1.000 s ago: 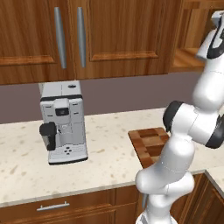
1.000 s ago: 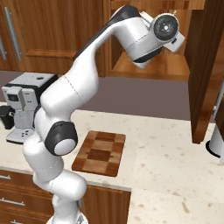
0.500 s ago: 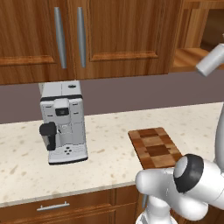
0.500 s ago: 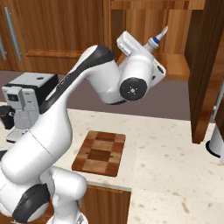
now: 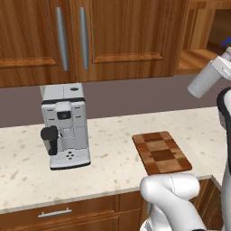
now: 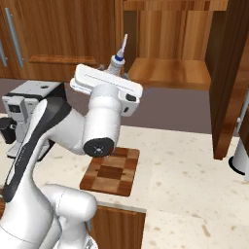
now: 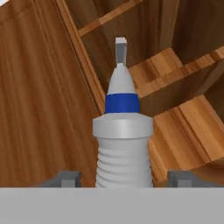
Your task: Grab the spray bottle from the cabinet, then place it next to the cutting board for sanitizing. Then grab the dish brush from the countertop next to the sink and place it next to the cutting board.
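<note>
My gripper (image 7: 124, 179) is shut on the spray bottle (image 7: 124, 148), a ribbed pale grey bottle with a blue band and a white nozzle. In the left base view the spray bottle (image 5: 204, 81) hangs tilted in the air, up and to the right of the cutting board (image 5: 161, 152). From the right base view its nozzle (image 6: 120, 52) sticks up behind my hand, above the chequered cutting board (image 6: 113, 170). The cabinet (image 6: 170, 73) stands open behind it, its wooden shelf bare. The countertop (image 5: 113, 149) is beige speckled stone. The dish brush and the sink are out of view.
A grey coffee machine (image 5: 65, 126) stands on the counter left of the board. The open cabinet door (image 6: 232, 73) juts out at the right, with a pale grey object (image 6: 241, 156) at its foot. Closed wall cabinet doors (image 5: 90, 36) line the back.
The hand has come away from the cabinet with the bottle, down and to the left, to a place over the counter by the board. The arm's elbow has dropped low in front.
</note>
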### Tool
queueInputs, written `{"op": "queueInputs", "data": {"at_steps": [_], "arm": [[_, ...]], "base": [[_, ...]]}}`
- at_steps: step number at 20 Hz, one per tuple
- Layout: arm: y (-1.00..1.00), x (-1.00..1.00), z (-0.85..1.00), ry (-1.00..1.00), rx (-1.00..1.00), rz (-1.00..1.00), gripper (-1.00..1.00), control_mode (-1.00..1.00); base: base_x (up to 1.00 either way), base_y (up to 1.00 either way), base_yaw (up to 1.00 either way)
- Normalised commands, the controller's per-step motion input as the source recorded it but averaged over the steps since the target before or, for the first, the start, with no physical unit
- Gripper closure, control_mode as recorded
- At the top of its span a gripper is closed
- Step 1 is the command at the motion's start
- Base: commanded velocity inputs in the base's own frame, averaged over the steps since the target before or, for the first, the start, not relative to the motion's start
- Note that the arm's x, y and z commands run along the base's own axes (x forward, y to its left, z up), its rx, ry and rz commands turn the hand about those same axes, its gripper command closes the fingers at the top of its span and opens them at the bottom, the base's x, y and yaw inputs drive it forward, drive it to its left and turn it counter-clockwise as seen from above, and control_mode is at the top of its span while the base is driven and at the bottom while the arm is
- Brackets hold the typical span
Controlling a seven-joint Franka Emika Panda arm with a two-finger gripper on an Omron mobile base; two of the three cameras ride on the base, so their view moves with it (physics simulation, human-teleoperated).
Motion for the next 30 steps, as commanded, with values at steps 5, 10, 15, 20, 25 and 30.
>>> {"op": "queueInputs", "data": {"at_steps": [5,10,15,20,25,30], "arm": [[-0.07,0.08,-0.38,0.00,-0.33,0.40,1.00,-1.00],[-0.05,0.63,-0.57,0.07,-0.23,0.52,1.00,-1.00],[-0.01,0.58,-0.86,0.01,-0.24,0.51,1.00,-1.00],[0.04,0.56,-0.77,0.03,-0.25,0.29,1.00,-1.00],[0.02,0.64,-0.65,0.00,-0.23,0.09,1.00,-1.00],[-0.07,0.68,-0.43,0.00,-0.11,0.05,1.00,-1.00]], "base": [[0.00,0.00,0.00],[0.00,0.00,0.00],[0.00,0.00,0.00],[0.00,0.00,0.00],[0.00,0.00,0.00],[0.00,0.00,0.00]]}}
